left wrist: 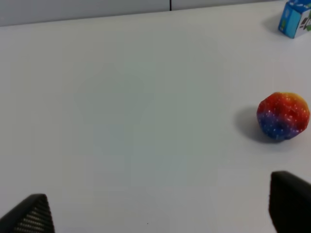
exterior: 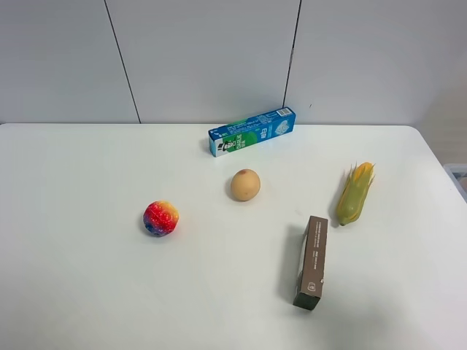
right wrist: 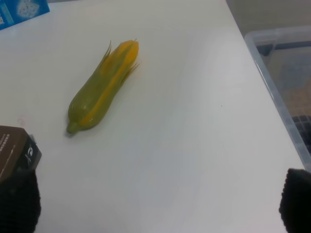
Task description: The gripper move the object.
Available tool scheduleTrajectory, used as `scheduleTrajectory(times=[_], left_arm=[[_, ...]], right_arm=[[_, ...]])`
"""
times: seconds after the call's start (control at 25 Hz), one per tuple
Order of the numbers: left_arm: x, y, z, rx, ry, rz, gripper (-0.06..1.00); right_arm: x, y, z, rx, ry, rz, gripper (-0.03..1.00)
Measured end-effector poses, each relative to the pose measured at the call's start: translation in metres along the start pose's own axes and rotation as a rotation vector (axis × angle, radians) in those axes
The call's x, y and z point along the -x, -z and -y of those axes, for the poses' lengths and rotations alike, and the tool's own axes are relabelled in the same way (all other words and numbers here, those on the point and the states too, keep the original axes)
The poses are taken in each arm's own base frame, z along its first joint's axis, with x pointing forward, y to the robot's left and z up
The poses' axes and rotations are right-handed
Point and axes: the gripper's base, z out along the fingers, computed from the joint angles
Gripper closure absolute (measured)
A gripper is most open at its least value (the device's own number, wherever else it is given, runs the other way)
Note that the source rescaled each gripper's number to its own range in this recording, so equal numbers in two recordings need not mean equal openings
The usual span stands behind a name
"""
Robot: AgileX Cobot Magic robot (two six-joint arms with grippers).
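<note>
While both tools show only fingertips [left wrist: 34,216], the ball [exterior: 245,184] sits untouched.

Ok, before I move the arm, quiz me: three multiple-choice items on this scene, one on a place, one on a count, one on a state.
1. What lies nearest the tan-orange ball, toward the wall?
A. brown box
B. blue-green box
C. corn cob

2. How many round balls are on the table?
A. one
B. two
C. three

3. How is the tan-orange ball now?
A. held by a gripper
B. free on the table
C. on top of a box

Answers:
1 B: the blue-green box sits just behind it.
2 B: only it and the rainbow ball.
3 B: nothing touches it in the high view.
</note>
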Motion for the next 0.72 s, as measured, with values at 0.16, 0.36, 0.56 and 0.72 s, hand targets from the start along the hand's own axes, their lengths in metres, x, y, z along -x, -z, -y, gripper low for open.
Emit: scheduleTrajectory(times=[0.16, 0.36, 0.56, 0.72], left_arm=[[0.0000, 0.0000, -0.0001, 0.002, 0.004, 0.000, 0.00], [0.0000, 0.0000, -0.0003, 0.003, 0.003, 0.000, 0.00], [0.0000, 0.0000, -0.0004, 0.004, 0.004, 0.000, 0.00], [0.0000, 0.0000, -0.0004, 0.004, 0.004, 0.000, 0.00]], right_arm=[[0.0000, 0.0000, 0.0000, 0.000, 0.000, 0.000, -0.03], [0.0000, 0.0000, 0.0000, 0.000, 0.000, 0.000, -0.03], [0.0000, 0.0000, 0.0000, 0.000, 0.000, 0.000, -0.03], [0.0000, 0.0000, 0.0000, 0.000, 0.000, 0.000, -0.03]])
